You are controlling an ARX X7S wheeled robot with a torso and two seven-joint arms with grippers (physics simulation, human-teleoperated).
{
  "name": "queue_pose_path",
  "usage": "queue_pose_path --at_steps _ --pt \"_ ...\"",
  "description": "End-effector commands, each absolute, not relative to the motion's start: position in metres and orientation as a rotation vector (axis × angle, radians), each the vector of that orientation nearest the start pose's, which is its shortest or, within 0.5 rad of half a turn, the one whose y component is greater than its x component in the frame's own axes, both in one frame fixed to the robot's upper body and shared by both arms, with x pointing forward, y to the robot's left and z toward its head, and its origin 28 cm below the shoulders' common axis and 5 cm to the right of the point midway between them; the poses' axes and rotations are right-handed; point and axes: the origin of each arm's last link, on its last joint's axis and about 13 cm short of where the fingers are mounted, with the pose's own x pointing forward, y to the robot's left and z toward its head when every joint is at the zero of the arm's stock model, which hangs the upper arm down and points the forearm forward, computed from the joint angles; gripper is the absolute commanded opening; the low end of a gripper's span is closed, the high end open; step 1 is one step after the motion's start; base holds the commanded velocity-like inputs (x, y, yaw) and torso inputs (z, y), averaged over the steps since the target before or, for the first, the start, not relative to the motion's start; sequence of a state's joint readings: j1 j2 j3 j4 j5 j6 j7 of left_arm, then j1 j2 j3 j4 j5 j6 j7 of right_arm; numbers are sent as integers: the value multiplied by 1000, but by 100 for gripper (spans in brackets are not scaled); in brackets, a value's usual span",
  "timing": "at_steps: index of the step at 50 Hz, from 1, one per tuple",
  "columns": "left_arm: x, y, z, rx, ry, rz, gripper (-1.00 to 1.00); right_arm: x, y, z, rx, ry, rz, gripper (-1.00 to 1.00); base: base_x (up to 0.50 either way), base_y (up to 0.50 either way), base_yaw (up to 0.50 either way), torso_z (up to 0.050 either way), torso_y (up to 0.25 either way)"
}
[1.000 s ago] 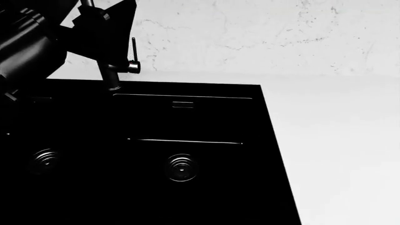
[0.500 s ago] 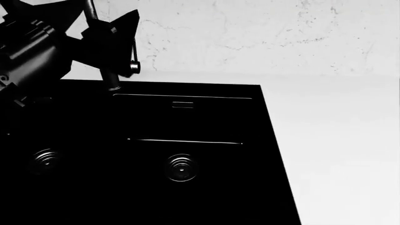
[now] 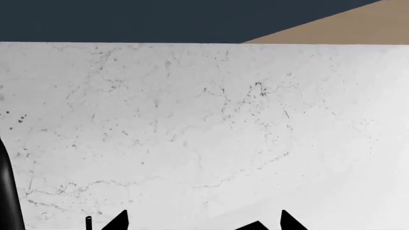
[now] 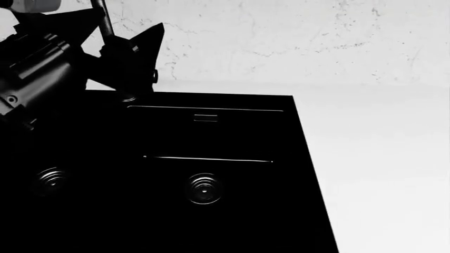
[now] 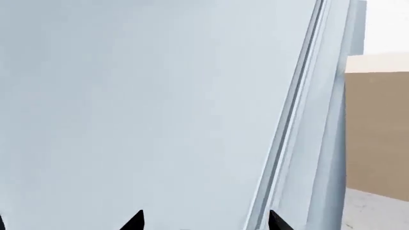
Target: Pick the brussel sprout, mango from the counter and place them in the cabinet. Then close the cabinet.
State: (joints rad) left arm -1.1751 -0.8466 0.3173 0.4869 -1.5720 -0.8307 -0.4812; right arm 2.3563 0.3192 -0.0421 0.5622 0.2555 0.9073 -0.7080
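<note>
Two black basins sit in the sink (image 4: 211, 132), both bare; white worktop (image 4: 380, 168) fills the right. Left gripper (image 4: 116, 39), upper left, spread wide, holding nothing

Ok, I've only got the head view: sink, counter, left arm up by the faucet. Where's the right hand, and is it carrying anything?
Observer: The right hand faces a flat, pale blue-grey panel, possibly a cabinet door. Its fingertips are apart with nothing between them.
Operator: And the left hand, is it holding either item?
Observer: No. The left hand is open and empty, pointed at the marbled wall.
Operator: Any sprout or mango on the wrist cameras?
Observer: Neither shows in any view.
</note>
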Motion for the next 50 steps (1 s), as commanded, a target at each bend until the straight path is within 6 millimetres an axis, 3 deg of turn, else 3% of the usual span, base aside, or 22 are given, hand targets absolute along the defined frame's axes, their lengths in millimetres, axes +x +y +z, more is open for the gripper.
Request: queue_pose_path --at_steps 1,15,29,50 --pt "226 255 328 19 -198 -495 100 219 -146 614 -342 -685 801 100 0 5 5 0 -11" --pt "226 255 330 15 -203 -494 100 228 -136 614 -453 -578 789 100 3 4 4 0 -8" --pt "226 256 333 14 -209 -494 100 248 -131 608 -602 -325 837 100 2 4 4 0 -6" --pt "227 257 331 12 -212 -492 100 273 -135 603 -856 -61 718 100 3 3 3 0 -7"
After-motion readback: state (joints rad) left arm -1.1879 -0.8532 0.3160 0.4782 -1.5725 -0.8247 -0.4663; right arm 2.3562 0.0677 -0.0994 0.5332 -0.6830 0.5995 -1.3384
